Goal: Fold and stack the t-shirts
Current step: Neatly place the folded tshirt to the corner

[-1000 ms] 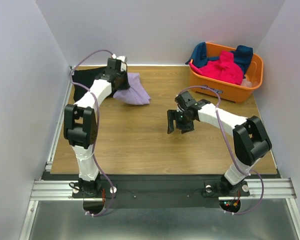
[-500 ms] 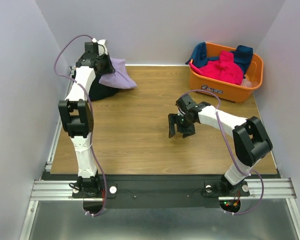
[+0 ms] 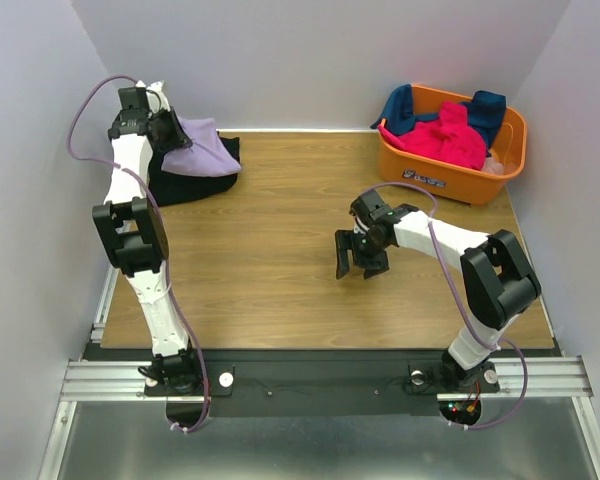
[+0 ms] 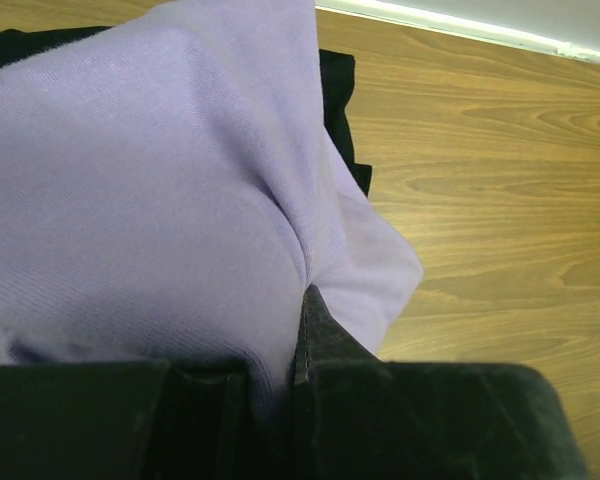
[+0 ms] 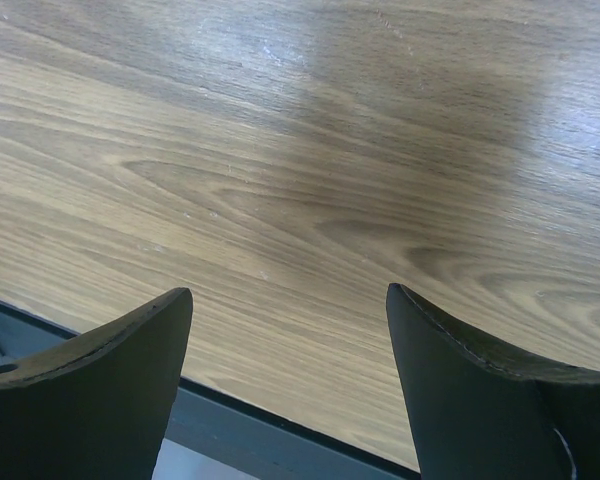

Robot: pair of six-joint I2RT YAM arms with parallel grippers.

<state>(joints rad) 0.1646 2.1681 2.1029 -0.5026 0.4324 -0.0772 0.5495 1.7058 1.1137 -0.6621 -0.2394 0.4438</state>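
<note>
Lavender t-shirt (image 4: 160, 180) over black t-shirt (image 3: 185, 187); basket (image 3: 472, 186) label (image 3: 423, 180) seems unreadable.

Both arms are built alike: the left arm (image 3: 130, 235) and the right arm (image 3: 435, 235) have white link shells and chunky black joint housings. A thin lavender cable (image 3: 83, 108) loops along each. The right claw (image 3: 357, 265) has matte black, broad, curved fingers (image 5: 90, 400); the left claw (image 4: 275, 385) is black too. Both arms stand on a black base plate (image 3: 310, 385), where red and green lights (image 3: 458, 408) glow at its right end.
</note>
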